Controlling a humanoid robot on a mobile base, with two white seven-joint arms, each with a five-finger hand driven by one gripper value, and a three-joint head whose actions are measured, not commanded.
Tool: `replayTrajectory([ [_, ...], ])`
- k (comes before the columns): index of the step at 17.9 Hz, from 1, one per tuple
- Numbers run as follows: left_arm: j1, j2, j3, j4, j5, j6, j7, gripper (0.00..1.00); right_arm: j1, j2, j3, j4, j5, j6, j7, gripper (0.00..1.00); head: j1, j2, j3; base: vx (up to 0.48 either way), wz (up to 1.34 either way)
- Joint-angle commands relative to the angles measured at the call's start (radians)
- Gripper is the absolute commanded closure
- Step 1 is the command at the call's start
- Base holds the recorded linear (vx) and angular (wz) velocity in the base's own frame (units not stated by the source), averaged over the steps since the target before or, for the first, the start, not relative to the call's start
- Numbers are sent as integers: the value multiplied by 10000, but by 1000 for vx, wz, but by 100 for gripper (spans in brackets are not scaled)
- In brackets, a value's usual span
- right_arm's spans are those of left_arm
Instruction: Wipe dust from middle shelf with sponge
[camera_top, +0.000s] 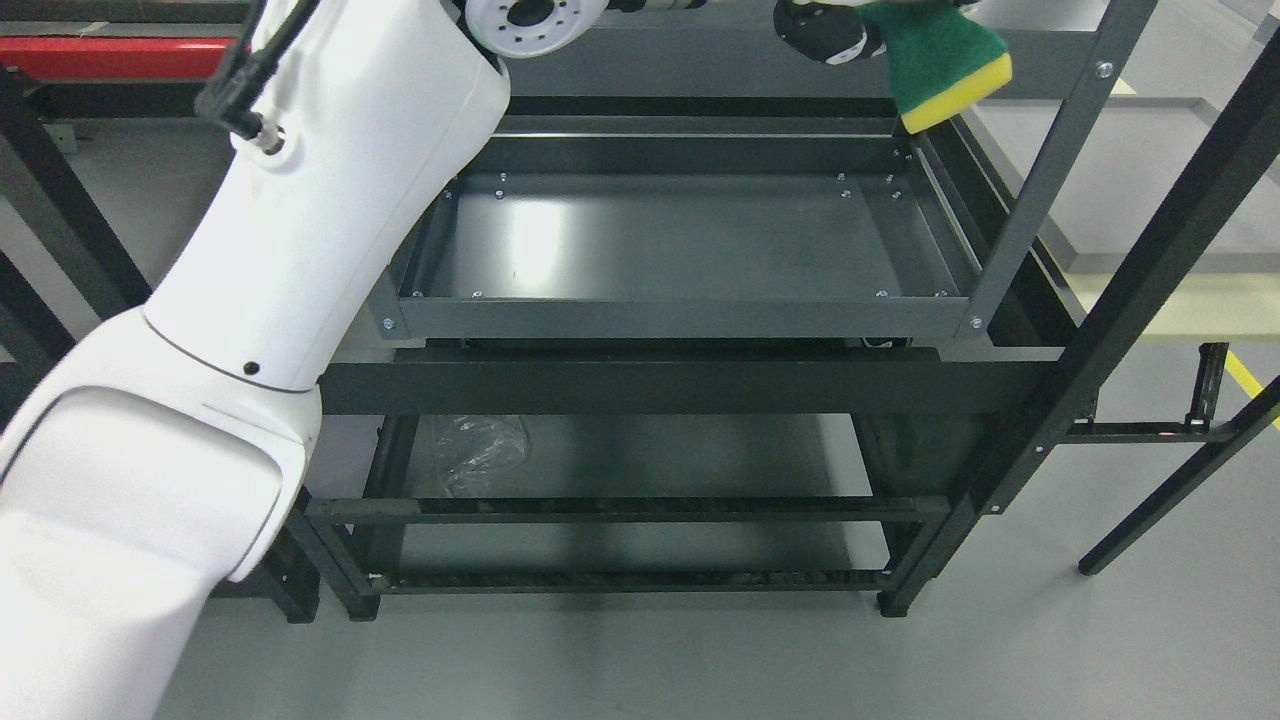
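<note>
Nearest, a crumpled plastic bag (478, 452) on the bottom shelf's left. Above, the middle shelf (680, 318), bare and glossy. Farthest, above its far right corner, left hand (830, 30) fingers pinching the green-and-yellow sponge (940, 60).

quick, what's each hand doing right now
Left hand: closed on the sponge, held at the top of the picture above the shelf.
Right hand: not in view.
</note>
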Motion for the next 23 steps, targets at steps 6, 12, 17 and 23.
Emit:
replayTrajectory([
  [6, -494, 166, -947, 1469, -562, -171, 69, 99, 2, -175, 0, -175, 0, 723, -6, 0, 0, 0, 0, 12, 7],
  [12, -940, 418, -272, 1347, -485, -968, -222, 99, 3, -175, 0, -175, 0, 723, -6, 0, 0, 0, 0, 13, -8],
  [17, -879, 2258, 159, 749, -42, -1384, -1142, 98, 3, -175, 0, -175, 0, 723, -6, 0, 0, 0, 0, 5, -2],
  [23, -711, 4498, 297, -49, 1430, -1384, -1817, 98, 3, -175, 0, -175, 0, 723, -6, 0, 0, 0, 0, 0, -4],
])
